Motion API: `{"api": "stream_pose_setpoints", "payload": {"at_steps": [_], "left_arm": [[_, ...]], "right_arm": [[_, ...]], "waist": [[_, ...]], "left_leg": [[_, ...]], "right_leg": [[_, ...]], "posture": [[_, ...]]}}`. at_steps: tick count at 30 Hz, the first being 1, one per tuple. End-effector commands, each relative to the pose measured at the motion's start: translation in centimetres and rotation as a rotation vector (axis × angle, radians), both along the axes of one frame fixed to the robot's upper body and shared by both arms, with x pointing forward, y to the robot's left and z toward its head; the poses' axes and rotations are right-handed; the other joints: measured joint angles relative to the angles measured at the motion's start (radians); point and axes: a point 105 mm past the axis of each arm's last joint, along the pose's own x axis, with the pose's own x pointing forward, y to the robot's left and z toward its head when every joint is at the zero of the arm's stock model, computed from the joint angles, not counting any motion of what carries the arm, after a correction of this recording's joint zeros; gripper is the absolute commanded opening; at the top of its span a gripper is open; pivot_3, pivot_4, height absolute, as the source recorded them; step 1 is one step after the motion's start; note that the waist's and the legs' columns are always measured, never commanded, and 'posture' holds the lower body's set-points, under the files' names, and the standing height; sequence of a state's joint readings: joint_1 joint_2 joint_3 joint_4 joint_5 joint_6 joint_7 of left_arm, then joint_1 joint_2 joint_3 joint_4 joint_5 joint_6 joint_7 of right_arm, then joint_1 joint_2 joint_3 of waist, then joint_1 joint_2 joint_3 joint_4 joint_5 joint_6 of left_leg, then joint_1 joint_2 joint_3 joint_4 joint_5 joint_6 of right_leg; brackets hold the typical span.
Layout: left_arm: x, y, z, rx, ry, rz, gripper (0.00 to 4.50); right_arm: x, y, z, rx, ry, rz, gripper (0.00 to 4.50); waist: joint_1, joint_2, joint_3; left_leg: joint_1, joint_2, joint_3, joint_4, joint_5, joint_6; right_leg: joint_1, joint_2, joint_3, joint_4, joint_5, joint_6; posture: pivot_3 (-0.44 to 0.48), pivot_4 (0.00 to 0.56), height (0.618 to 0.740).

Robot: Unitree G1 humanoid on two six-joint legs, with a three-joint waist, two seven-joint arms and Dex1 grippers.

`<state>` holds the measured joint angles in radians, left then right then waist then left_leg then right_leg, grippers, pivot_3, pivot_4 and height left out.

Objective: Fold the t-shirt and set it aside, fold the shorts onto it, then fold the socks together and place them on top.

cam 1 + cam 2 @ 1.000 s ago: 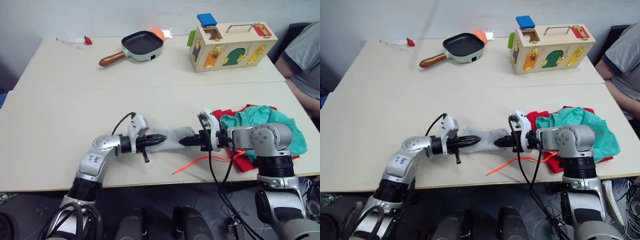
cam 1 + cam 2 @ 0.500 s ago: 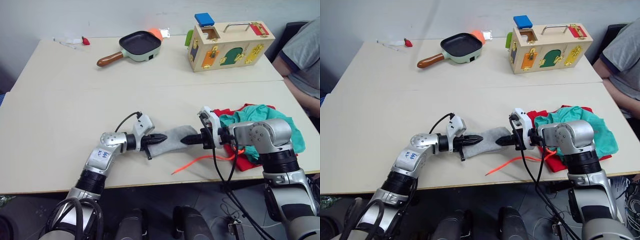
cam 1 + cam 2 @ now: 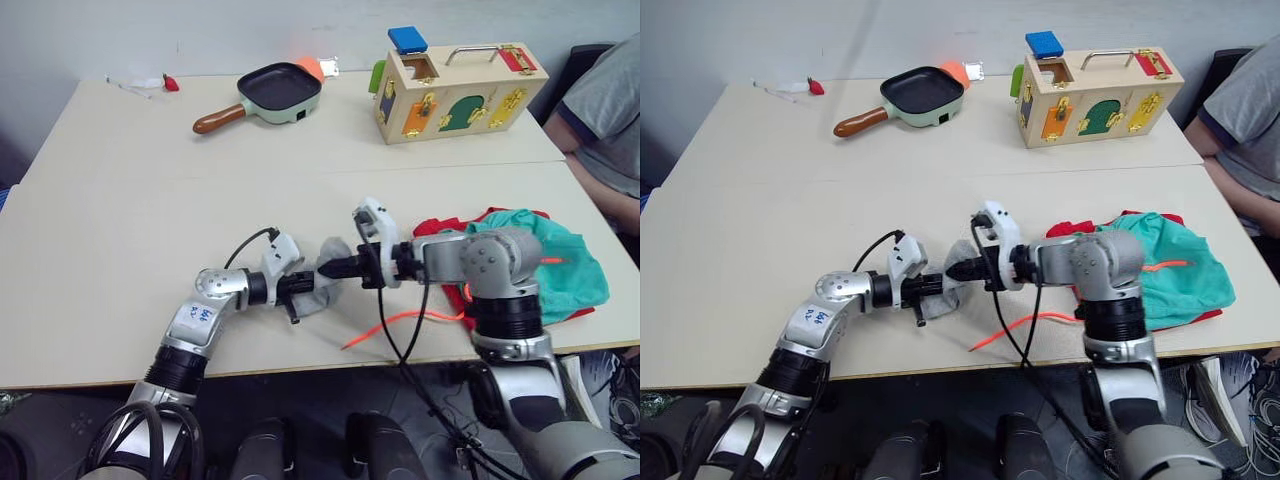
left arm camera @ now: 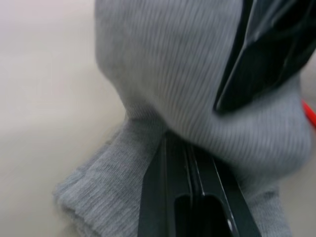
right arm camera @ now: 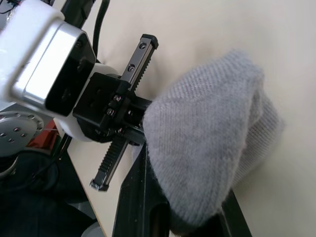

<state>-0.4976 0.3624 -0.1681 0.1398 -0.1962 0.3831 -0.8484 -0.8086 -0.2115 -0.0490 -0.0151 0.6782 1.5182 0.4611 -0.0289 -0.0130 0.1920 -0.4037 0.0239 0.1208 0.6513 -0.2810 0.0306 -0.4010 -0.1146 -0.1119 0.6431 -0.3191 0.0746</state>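
Observation:
The grey socks point(image 3: 326, 252) lie doubled over near the table's front edge, between my two grippers. My left gripper point(image 3: 306, 287) is shut on the lower end of the socks point(image 4: 163, 74). My right gripper point(image 3: 332, 268) is shut on the other end, held over and just above the left one, so the knit point(image 5: 207, 143) bulges into a fold. To the right, the teal shorts point(image 3: 555, 260) lie bunched on the red t-shirt point(image 3: 438, 228), whose edges show beneath. The orange drawstring point(image 3: 400, 322) trails toward the front edge.
A frying pan point(image 3: 283, 88) and a wooden latch box point(image 3: 455, 88) stand at the back of the table point(image 3: 120, 230). A small red-capped item point(image 3: 165, 82) lies far left at the back. A person point(image 3: 610, 110) sits at the right edge.
My right gripper has swung left with its end of the socks, folding it over onto the end held by the left gripper. The left gripper has stayed about where it was.

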Motion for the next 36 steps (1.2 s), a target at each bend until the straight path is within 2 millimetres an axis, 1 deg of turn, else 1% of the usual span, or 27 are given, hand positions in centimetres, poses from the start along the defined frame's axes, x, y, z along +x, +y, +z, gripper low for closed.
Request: {"api": "stream_pose_setpoints", "payload": {"at_steps": [1,2,3,6,7,9,11,12,17,20,23,27,28,30,32,33,34,36], "left_arm": [[-0.1,1.7,-1.4,-0.002,0.053,0.054,0.00],[-0.1,2.1,-1.1,-0.013,0.048,0.059,0.00],[-0.1,2.5,-0.6,-0.030,0.045,0.063,0.00],[0.0,3.9,1.0,-0.128,0.055,0.094,0.00],[0.1,4.4,1.6,-0.159,0.062,0.105,0.00],[-0.1,5.4,2.6,-0.186,0.074,0.102,0.00],[-0.3,6.4,2.8,-0.185,0.095,0.099,0.00],[-0.5,7.0,2.8,-0.171,0.104,0.099,0.00],[0.0,9.3,3.1,-0.148,0.088,0.159,0.00],[0.0,10.4,3.8,-0.150,0.054,0.186,0.00],[0.0,11.0,5.2,-0.168,-0.006,0.183,0.00],[-0.8,10.4,8.2,-0.240,-0.044,0.084,0.00],[-0.9,9.7,8.9,-0.250,-0.056,0.051,0.00],[-1.1,8.6,9.6,-0.255,-0.067,0.005,0.00],[-1.3,7.1,10.0,-0.257,-0.072,-0.052,0.00],[-1.2,5.6,10.0,-0.265,-0.076,-0.087,0.00],[-1.1,4.3,9.9,-0.262,-0.077,-0.114,0.00],[-0.8,2.7,9.4,-0.243,-0.081,-0.143,0.00]], "right_arm": [[0.0,0.4,0.5,0.045,-0.037,-0.022,0.29],[-0.1,0.4,0.3,0.051,-0.036,-0.022,0.62],[-0.3,0.5,0.2,0.055,-0.038,-0.017,0.82],[-0.6,0.6,0.2,0.064,-0.069,0.002,1.93],[-0.7,0.7,0.5,0.085,-0.077,0.014,2.22],[-0.8,0.8,0.9,0.125,-0.087,0.026,2.97],[-1.0,1.0,1.4,0.160,-0.107,0.058,3.73],[-1.2,1.2,1.7,0.174,-0.123,0.086,3.94],[-1.7,2.3,1.5,0.180,-0.191,0.163,3.94],[-1.9,2.8,1.1,0.168,-0.212,0.191,3.94],[-2.0,2.4,0.4,0.132,-0.238,0.214,3.94],[-2.8,1.0,-0.6,0.087,-0.306,0.285,3.94],[-3.0,0.8,-0.7,0.094,-0.321,0.294,3.78],[-3.1,0.6,-0.6,0.113,-0.351,0.305,3.39],[-3.2,0.6,-0.6,0.131,-0.378,0.306,2.73],[-3.3,0.6,-0.5,0.145,-0.402,0.304,2.37],[-3.3,0.7,-0.5,0.152,-0.418,0.304,2.03],[-3.5,0.7,-0.5,0.163,-0.453,0.311,1.32]], "waist": [[-0.002,0.000,0.000],[-0.003,0.000,0.000],[-0.003,0.000,0.000],[-0.005,0.000,0.000],[-0.005,0.000,0.000],[-0.006,0.000,0.000],[-0.006,0.000,0.000],[-0.005,0.000,0.000],[-0.002,0.000,0.000],[-0.002,0.000,0.000],[-0.002,0.000,0.000],[0.002,0.000,0.000],[0.003,-0.001,0.000],[0.002,-0.001,0.000],[0.002,-0.001,0.000],[0.001,-0.001,0.000],[0.002,-0.001,0.000],[0.003,-0.001,0.001]], "left_leg": [[0.000,0.000,0.000,0.000,0.000,0.000],[0.000,0.000,0.000,0.000,0.000,0.000],[0.000,0.000,0.000,0.000,0.000,0.000],[0.000,0.000,0.000,-0.001,0.000,0.000],[0.000,0.000,0.000,-0.001,0.000,0.000],[0.000,0.000,0.000,-0.001,0.000,0.000],[0.000,0.000,0.000,-0.001,0.000,-0.001],[0.000,0.000,0.000,-0.001,0.000,-0.001],[-0.001,-0.001,0.000,-0.002,0.000,0.000],[-0.001,-0.001,0.000,-0.002,0.000,0.000],[-0.002,-0.001,0.000,-0.001,0.000,0.000],[-0.002,-0.001,0.000,-0.002,0.000,0.000],[-0.002,-0.001,0.000,-0.002,0.000,0.000],[-0.003,-0.001,0.000,-0.001,0.000,0.000],[-0.003,-0.001,0.000,-0.001,0.000,0.000],[-0.002,-0.001,0.000,-0.001,0.000,0.000],[-0.002,-0.001,0.001,-0.001,0.000,0.000],[-0.002,-0.002,0.001,0.000,0.000,0.000]], "right_leg": [[0.000,0.000,0.000,0.000,0.000,0.000],[0.000,0.000,0.000,0.000,0.000,0.000],[0.000,0.000,0.000,0.000,0.000,0.000],[0.000,0.000,0.000,0.000,0.000,0.000],[-0.001,0.000,0.000,0.000,0.000,0.000],[-0.001,0.000,0.000,0.000,0.000,0.000],[-0.001,0.000,0.000,0.000,0.000,0.000],[-0.002,0.000,0.000,0.000,0.000,0.000],[-0.003,0.000,0.001,0.000,0.000,0.000],[-0.003,0.000,0.000,0.000,0.000,0.000],[-0.003,0.000,0.001,0.000,0.000,0.000],[-0.003,0.000,0.000,0.000,0.000,0.000],[-0.003,-0.001,0.000,-0.001,0.000,0.000],[-0.003,-0.001,0.000,-0.001,0.000,0.000],[-0.003,-0.001,0.000,-0.001,0.000,0.000],[-0.003,0.000,0.000,0.000,0.000,0.000],[-0.003,0.000,0.001,0.000,0.000,0.000],[-0.003,0.000,0.001,0.000,0.000,0.000]], "posture": [[0.000,0.150,0.740],[0.000,0.150,0.740],[0.000,0.150,0.740],[0.000,0.150,0.740],[0.000,0.150,0.740],[0.000,0.150,0.740],[0.000,0.150,0.740],[0.000,0.150,0.740],[0.000,0.150,0.740],[0.000,0.150,0.740],[0.000,0.150,0.740],[0.000,0.150,0.740],[0.000,0.150,0.740],[0.000,0.150,0.740],[0.000,0.150,0.740],[0.000,0.150,0.740],[0.000,0.150,0.740],[0.000,0.150,0.740]]}}
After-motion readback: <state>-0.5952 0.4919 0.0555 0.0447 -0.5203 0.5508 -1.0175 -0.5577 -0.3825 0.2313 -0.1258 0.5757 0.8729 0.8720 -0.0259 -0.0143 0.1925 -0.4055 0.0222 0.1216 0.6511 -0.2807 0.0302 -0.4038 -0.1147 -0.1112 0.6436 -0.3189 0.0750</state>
